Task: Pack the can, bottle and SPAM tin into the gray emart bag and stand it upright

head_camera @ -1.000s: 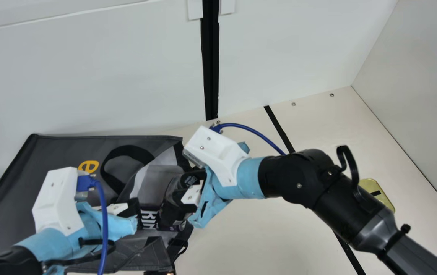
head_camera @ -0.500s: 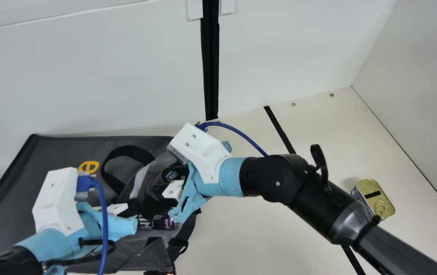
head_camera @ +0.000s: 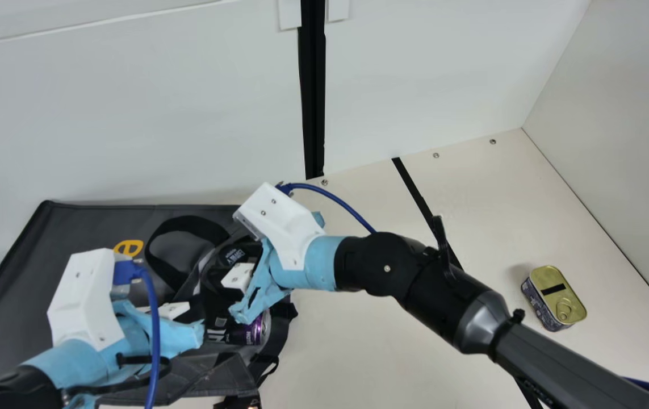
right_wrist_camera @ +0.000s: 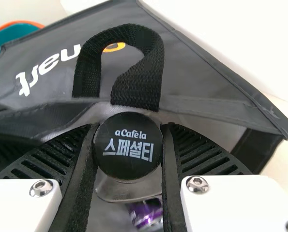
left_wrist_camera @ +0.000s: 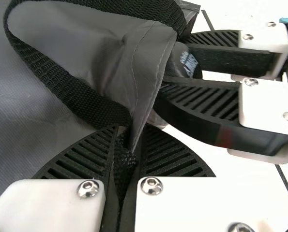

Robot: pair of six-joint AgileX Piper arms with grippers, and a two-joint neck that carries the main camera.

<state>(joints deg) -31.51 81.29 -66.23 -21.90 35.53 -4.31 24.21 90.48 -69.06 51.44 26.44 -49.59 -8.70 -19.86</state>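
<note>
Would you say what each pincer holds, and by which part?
Left pincer: the bag, by its rim and strap. Right pincer: the bottle, by its black-capped end.

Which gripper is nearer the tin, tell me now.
Right. The right gripper holds the bottle at the mouth of the bag, well left of the tin in the main view; the left gripper, shut on the bag's edge, sits farther left.

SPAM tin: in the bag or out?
Out. The SPAM tin sits on the cream table, right of the gray emart bag, pull-ring lid up.
</note>
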